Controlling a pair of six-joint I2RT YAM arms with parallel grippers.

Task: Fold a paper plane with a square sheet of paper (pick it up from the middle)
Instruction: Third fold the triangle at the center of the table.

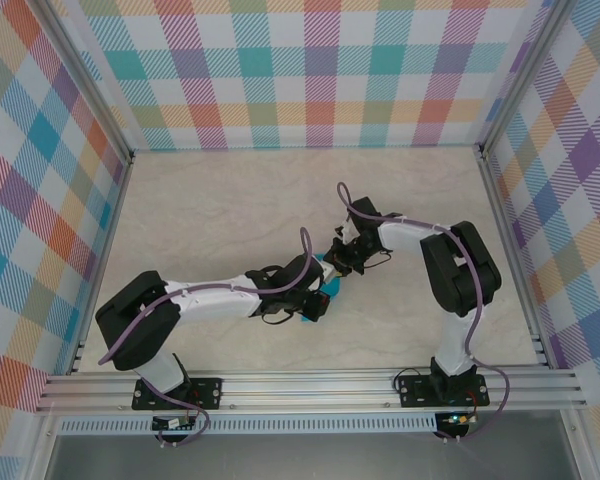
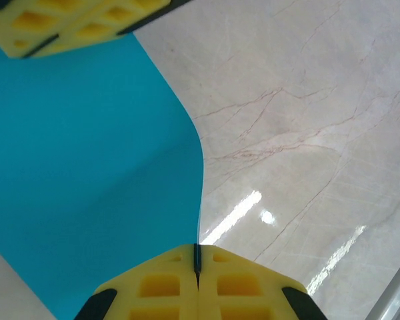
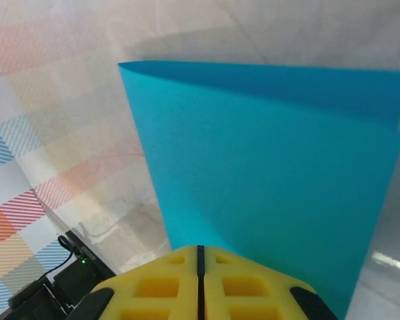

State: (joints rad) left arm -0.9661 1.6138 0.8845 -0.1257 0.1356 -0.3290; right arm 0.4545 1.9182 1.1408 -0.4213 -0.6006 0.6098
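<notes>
Centre of the top view: the teal sheet (image 1: 327, 288) is folded, held over the table (image 2: 307, 133) — left claw (image 2: 197, 267) and right claw (image 3: 200, 267) each clenched on its edge.

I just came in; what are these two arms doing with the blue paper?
Both arms meet over the middle of the table and hold one teal sheet of paper between them. The left gripper is shut on one edge, the right gripper on another. The sheet is bent over on itself in two layers; no plane shape is there yet.
</notes>
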